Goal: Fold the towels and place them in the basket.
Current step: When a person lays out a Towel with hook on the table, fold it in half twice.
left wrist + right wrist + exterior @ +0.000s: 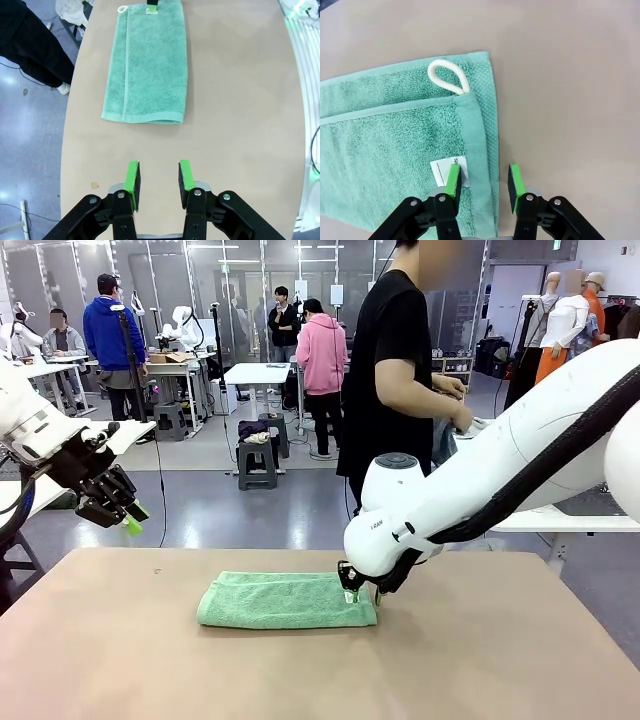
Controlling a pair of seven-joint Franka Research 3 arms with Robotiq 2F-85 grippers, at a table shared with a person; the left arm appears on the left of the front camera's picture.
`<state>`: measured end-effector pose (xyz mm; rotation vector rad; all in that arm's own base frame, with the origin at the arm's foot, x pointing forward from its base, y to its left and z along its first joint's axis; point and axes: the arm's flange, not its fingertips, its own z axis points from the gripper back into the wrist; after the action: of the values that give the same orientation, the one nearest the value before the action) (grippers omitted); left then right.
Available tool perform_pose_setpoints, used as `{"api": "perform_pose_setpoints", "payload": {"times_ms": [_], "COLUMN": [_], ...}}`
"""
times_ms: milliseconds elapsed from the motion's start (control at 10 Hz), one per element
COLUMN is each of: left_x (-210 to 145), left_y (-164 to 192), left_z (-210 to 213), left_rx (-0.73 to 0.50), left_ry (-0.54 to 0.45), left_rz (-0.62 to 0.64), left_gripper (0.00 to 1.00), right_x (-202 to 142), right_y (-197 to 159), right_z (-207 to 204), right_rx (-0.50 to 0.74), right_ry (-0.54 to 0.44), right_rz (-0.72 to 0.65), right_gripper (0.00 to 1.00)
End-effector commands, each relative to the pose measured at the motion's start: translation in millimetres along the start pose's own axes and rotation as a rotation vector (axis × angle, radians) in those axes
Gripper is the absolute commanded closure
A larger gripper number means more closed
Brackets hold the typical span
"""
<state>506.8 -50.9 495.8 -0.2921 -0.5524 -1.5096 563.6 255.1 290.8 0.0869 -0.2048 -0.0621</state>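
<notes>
Right wrist view, mint towel cut off left, fingers straddling hem

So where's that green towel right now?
In the front view the green towel lies folded at the middle of the table, its right end at the right arm's fingers.

Lots of open desk lies around the green towel. The right gripper sits at the towel's right end, in the way there.
</notes>
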Motion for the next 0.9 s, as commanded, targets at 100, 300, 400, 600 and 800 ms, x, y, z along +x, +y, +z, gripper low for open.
{"api": "perform_pose_setpoints", "payload": {"times_ms": [100, 300, 400, 600, 800], "left_x": [0.4, 0.4, 0.4, 0.4, 0.4], "left_y": [0.9, 0.9, 0.9, 0.9, 0.9], "left_z": [1.8, 1.8, 1.8, 1.8, 1.8], "left_rx": [0.004, 0.004, 0.004, 0.004, 0.004], "left_ry": [-0.001, -0.001, -0.001, -0.001, -0.001], "left_rz": [-0.001, -0.001, -0.001, -0.001, -0.001], "left_gripper": [0.58, 0.58, 0.58, 0.58, 0.58], "right_x": [5.2, 7.0, 6.6, 4.1, 0.3], "right_y": [11.7, 11.7, 11.9, 11.9, 5.4], "right_z": [-7.2, -6.8, -7.3, -7.9, -6.1], "right_rx": [-0.014, -0.021, -0.039, -0.064, -0.079], "right_ry": [0.014, 0.02, 0.033, 0.037, 0.038], "right_rz": [-0.022, -0.024, -0.034, -0.032, -0.01], "right_gripper": [0.71, 0.91, 0.76, 0.96, 1.0]}}
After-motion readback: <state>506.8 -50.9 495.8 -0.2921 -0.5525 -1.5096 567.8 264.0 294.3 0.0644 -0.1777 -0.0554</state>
